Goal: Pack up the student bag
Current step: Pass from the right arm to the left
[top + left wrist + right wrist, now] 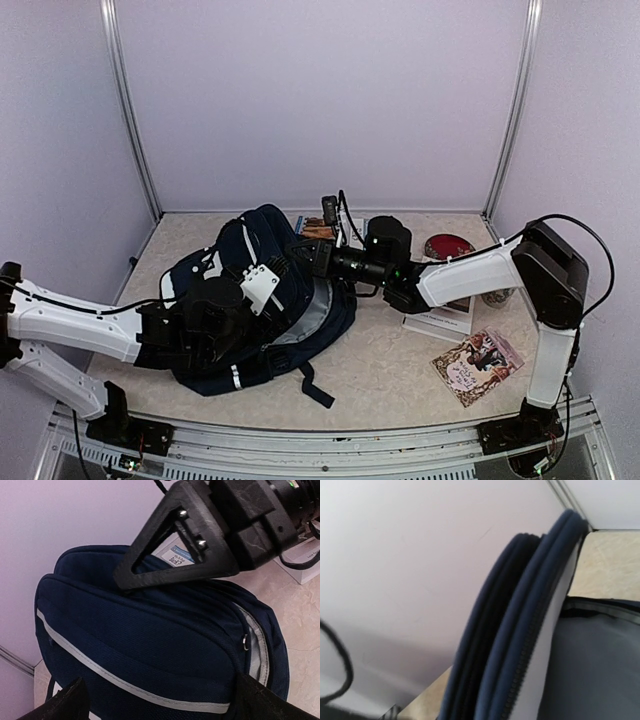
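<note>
the student bag, a large dark navy fabric backpack (275, 350), lies on the pale marbled surface (380, 370) left of the middle, its top toward the far wall. your left arm reaches in from the left and sits over its near left part.

your left pincer (170, 705) hangs above the bag's front pocket with its black fingers (70, 702) spread wide, one at each lower corner of the left wrist view. nothing is between them. below it you see the thin pale stripe (125, 680) crossing the navy pocket.

your right arm stretches across from the right side. your right pincer (300, 255) is closed, with its tips at the upper rim of the bag, on the far side. from the left wrist view its black triangular finger (175, 555) touches the navy fabric there. you cannot tell whether any fabric is caught between the tips.

the right wrist view shows the bag's navy edge with a dark zip (520, 670) and grey lining (590, 670) just beside it.

on the surface right of the bag lie a white booklet (440, 322), a red round object (448, 247) farther back, and a book with a colourful cover (478, 365) near the right edge.
</note>
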Motion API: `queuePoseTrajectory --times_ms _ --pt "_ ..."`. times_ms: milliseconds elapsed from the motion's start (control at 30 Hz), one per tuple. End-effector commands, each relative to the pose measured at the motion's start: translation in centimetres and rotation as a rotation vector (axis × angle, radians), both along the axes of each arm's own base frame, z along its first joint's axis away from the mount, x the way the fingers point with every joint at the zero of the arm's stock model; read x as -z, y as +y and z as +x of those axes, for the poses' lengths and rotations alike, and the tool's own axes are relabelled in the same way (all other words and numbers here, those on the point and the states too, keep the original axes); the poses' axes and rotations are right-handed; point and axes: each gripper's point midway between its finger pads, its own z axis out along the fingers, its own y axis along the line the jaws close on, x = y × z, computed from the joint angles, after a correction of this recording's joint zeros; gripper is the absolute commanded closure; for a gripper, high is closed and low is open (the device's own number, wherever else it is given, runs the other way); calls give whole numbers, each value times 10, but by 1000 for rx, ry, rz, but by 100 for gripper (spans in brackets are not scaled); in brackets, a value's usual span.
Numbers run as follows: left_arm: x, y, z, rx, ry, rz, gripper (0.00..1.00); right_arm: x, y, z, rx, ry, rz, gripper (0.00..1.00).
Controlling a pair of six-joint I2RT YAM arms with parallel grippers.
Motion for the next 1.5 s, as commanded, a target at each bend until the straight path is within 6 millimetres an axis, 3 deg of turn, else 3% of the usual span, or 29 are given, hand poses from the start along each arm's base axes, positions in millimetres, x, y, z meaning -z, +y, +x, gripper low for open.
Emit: queuePoseTrajectory --times_ms 0,233,367,533,633,933,967,1000,1033,1133,1200,1300,1367,1400,1467 --pt "8 -28 -17 126 -38 -12 1 -97 -14 0 104 -205 211 100" --pt "44 -27 -14 128 -11 61 1 -97 -15 1 123 -204 222 100" --pt "49 -10 10 19 -17 49 1 -99 -12 -2 110 -207 235 100" --pt "63 -13 25 -88 -91 176 1 -99 -10 -3 119 -213 236 100" --pt "58 4 33 -244 -181 238 1 -100 -11 -2 127 -217 230 100" --pt "60 19 41 -314 -233 256 2 -95 -7 -2 116 -210 228 100" --pt "59 21 44 -328 -234 250 8 -95 -6 -2 112 -208 225 100" --pt "57 24 47 -346 -231 234 21 -94 -5 -2 107 -206 220 100" --pt "53 29 49 -369 -230 213 40 -93 -5 -2 104 -203 215 100" --pt "41 40 52 -400 -220 153 82 -89 -4 -2 103 -208 190 100" --pt "32 46 53 -410 -215 112 100 -87 -2 1 91 -215 155 99" --pt "21 65 56 -465 -208 82 100 -73 -6 15 56 -179 50 66" --pt "14 82 61 -529 -199 88 100 -56 -21 32 66 -137 -45 35" --pt "9 93 63 -564 -198 90 100 -46 -33 41 94 -118 -99 24" --pt "1 114 65 -623 -191 89 100 -29 -66 68 186 -75 -196 17"
